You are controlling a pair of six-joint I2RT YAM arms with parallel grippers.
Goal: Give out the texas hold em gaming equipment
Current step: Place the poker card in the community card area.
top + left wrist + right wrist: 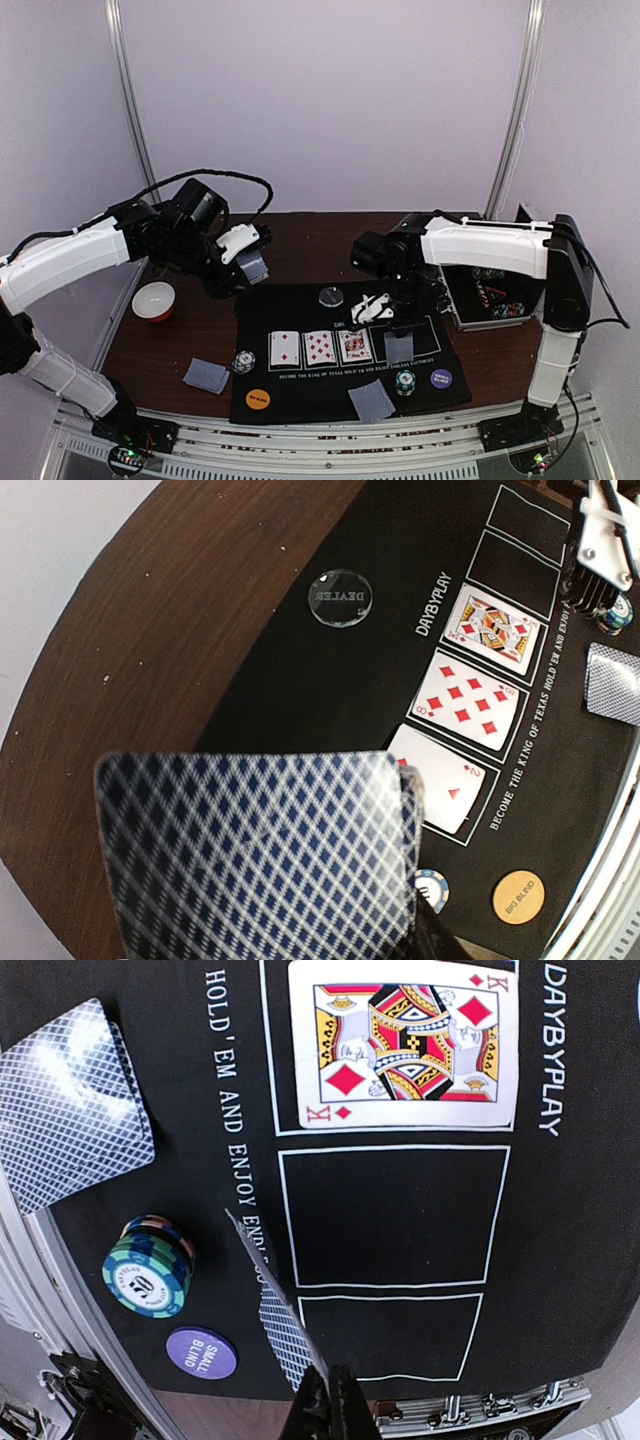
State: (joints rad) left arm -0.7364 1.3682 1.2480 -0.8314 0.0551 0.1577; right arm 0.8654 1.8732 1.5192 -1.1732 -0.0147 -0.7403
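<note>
My left gripper [243, 262] is shut on a stack of blue-grey-backed cards [260, 850] held above the mat's far left corner. A single card [272, 1295] hangs edge-on over the mat's fourth outline [392, 1215], with my right gripper [330, 1400] shut on it. Face up in the first three outlines lie the two [285, 348], eight [320, 346] and king of diamonds [403, 1042]. The clear dealer disc [339, 597], the orange big blind [516, 895], the purple small blind [201, 1352], two chip stacks [148, 1265] [244, 361] and two face-down card pairs [207, 375] [70, 1100] rest around them.
The black mat [300, 310] covers the middle of the brown table. A silver case [495, 295] stands at the right by the right arm. An orange and white bowl [154, 300] sits at the left. Metal rails [330, 450] run along the near edge.
</note>
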